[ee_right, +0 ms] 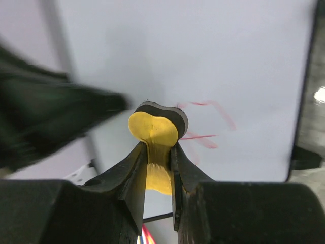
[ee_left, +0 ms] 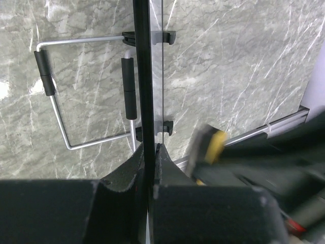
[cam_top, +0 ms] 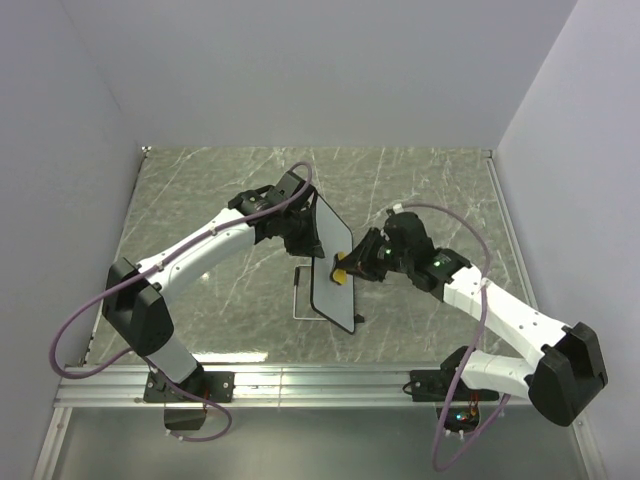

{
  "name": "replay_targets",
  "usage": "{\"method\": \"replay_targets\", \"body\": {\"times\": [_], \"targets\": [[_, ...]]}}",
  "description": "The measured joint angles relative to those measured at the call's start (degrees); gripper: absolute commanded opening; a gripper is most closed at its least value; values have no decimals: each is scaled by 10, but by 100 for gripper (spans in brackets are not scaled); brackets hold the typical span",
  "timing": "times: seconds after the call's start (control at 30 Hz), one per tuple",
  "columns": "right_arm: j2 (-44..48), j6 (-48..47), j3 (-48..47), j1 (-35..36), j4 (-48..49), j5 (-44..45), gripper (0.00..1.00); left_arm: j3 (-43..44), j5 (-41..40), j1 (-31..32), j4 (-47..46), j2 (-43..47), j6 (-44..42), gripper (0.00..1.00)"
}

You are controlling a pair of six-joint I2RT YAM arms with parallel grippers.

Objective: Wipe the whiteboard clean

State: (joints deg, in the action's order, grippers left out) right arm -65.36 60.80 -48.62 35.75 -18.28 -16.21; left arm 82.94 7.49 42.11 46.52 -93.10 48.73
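Two tools, both clenched. The right tool pinches one yellow bone-shaped eraser by its narrow waist. The eraser's dark felt edge sits against the white face of the single whiteboard, just left of a few red pen strokes. The left tool grips the board's thin black frame, which its wrist camera sees edge-on. Two small black clips show on that frame, one near and one far. One bent wire stand sits behind the board, with two black sleeves on its wire. From the top camera, the board stands steeply tilted near the middle of the grey marbled worktop, between the two arms, with the eraser on its right-hand face.
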Motion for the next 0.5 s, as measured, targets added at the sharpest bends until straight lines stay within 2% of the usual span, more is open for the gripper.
{"method": "replay_targets", "body": {"times": [0.17,0.5], "targets": [[-6,9,62,12,15,7,0,1,0,0,0,-1,0,0],[-27,2,97,23,90,28,0,32,-5,-4,23,-23,-15,0]]}}
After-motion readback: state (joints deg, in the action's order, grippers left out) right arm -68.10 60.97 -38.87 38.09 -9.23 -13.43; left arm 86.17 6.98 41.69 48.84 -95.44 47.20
